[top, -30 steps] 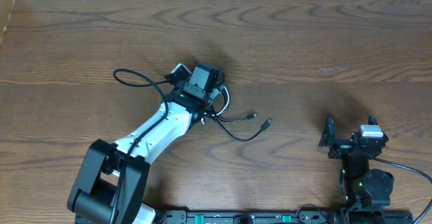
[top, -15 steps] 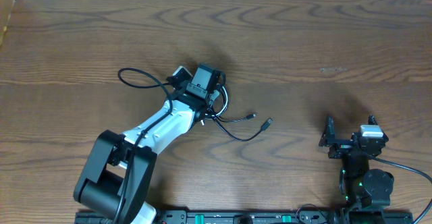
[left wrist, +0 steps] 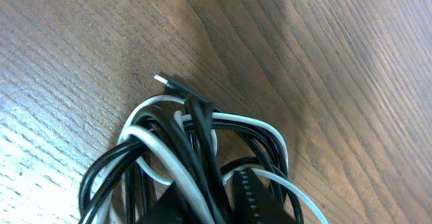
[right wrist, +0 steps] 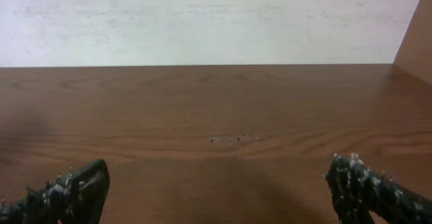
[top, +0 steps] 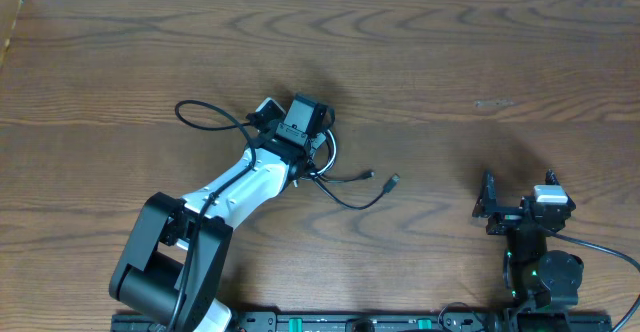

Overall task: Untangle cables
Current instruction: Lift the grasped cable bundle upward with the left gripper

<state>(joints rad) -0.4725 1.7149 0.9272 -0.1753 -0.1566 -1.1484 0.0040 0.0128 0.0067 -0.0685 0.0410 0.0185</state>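
Note:
The cables (left wrist: 169,136), one white and the others black, lie bunched in a tangled loop on the wooden table, with a small plug end (left wrist: 165,82) sticking out at the top. My left gripper (left wrist: 219,193) is closed on the bundle, with white and black strands pinched between its fingers (left wrist: 260,197). In the overhead view the left gripper (top: 308,140) sits over the bunch. A black loop (top: 205,114) trails to its left and two tails with plug ends (top: 392,181) trail to its right. My right gripper (top: 490,208) stands open and holds nothing, far to the right of the cables.
The right gripper's fingertips (right wrist: 81,187) frame bare wooden table (right wrist: 229,109) with a small pale scuff (right wrist: 231,138). A pale wall runs along the far table edge. The arm bases sit at the near edge (top: 330,322).
The left jaws have closed from wide open onto the cable bundle. The left arm shifted slightly, and the two plug-ended tails slid a little to the left. The right arm has not moved.

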